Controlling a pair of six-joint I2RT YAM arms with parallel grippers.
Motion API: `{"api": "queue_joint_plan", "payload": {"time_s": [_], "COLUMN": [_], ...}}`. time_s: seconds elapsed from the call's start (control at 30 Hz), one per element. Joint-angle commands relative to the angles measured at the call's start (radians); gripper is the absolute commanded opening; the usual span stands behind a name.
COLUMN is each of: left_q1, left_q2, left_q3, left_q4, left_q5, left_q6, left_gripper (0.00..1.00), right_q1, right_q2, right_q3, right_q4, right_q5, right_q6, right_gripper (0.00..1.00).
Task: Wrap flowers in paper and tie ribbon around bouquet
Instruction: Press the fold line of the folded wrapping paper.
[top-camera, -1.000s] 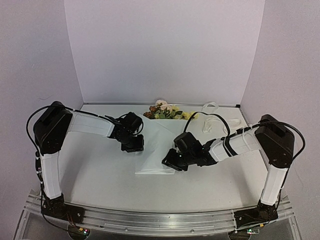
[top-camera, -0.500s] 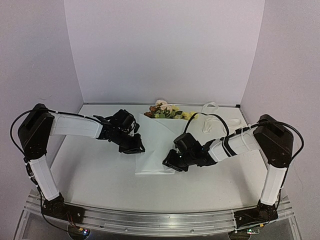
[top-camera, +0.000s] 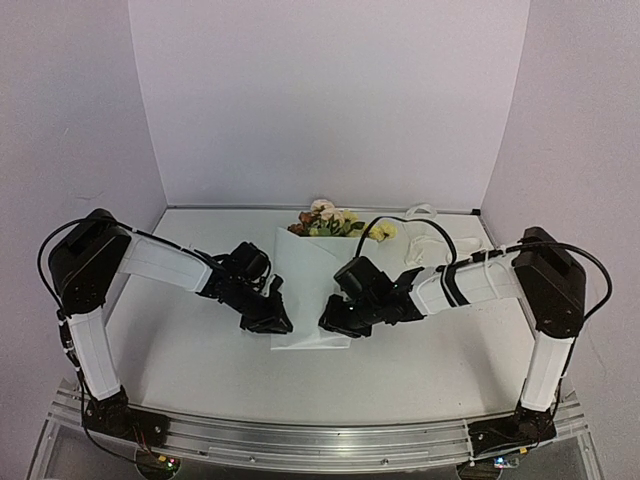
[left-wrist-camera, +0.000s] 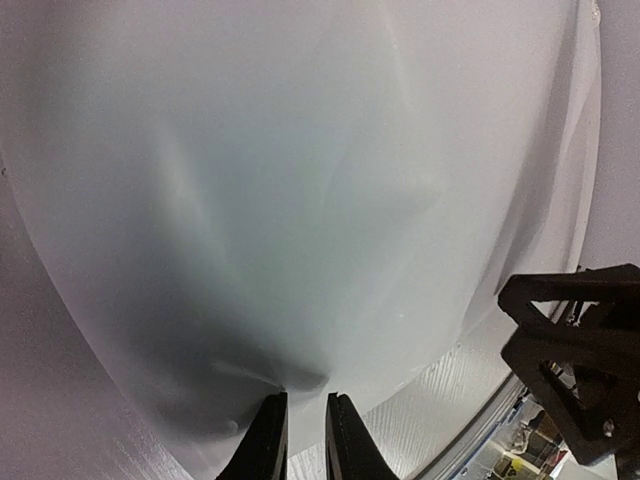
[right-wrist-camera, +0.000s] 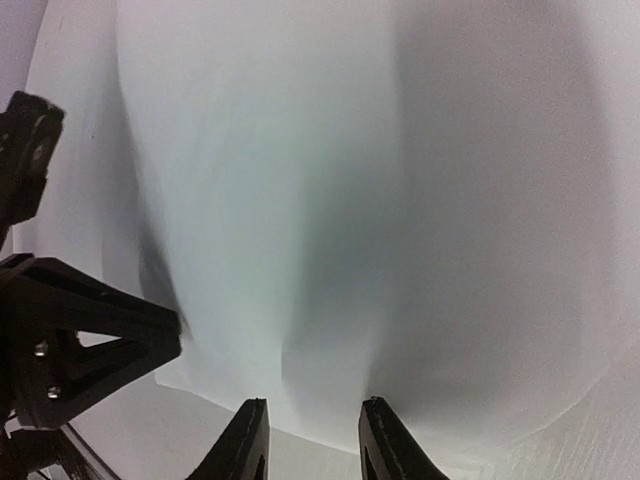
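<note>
The white paper (top-camera: 310, 285) lies mid-table, and the flowers (top-camera: 330, 222) stick out past its far edge with their stems hidden. At the back right lies the cream ribbon (top-camera: 432, 245). My left gripper (top-camera: 275, 322) is at the paper's near left corner. In the left wrist view the paper (left-wrist-camera: 300, 200) puckers at the tips of the left gripper (left-wrist-camera: 305, 397), whose jaws stand a narrow gap apart. My right gripper (top-camera: 328, 322) is low over the near right part. In its wrist view the right gripper (right-wrist-camera: 315, 402) is open above the paper (right-wrist-camera: 400, 200).
The two grippers face each other a short way apart across the paper's near edge; each shows in the other's wrist view. White walls close in the back and sides. The metal rail (top-camera: 320, 440) runs along the near edge.
My left gripper has come toward the near edge along the paper's left side, down to its near corner, and its jaws have narrowed. The right gripper has shifted slightly left.
</note>
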Motion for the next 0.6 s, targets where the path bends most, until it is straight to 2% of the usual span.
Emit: {"api": "queue_joint_plan", "payload": {"time_s": [0.0, 0.2, 0.57], "left_q1": [-0.004, -0.004, -0.004], "left_q2": [0.023, 0.014, -0.012], "left_q3": [-0.018, -0.025, -0.045], "left_q4": [0.046, 0.042, 0.045], "left_q5": [0.025, 0.012, 0.017], "left_q6": [-0.026, -0.029, -0.022], "left_gripper": [0.16, 0.16, 0.16], "right_q1": [0.033, 0.079, 0.099], "right_q2": [0.014, 0.092, 0.166], "right_q3": [0.099, 0.171, 0.166], "right_q4": [-0.066, -0.074, -0.074], "right_q5": [0.014, -0.014, 0.005], "right_q6": [-0.042, -0.029, 0.018], "right_gripper": [0.33, 0.33, 0.28]}}
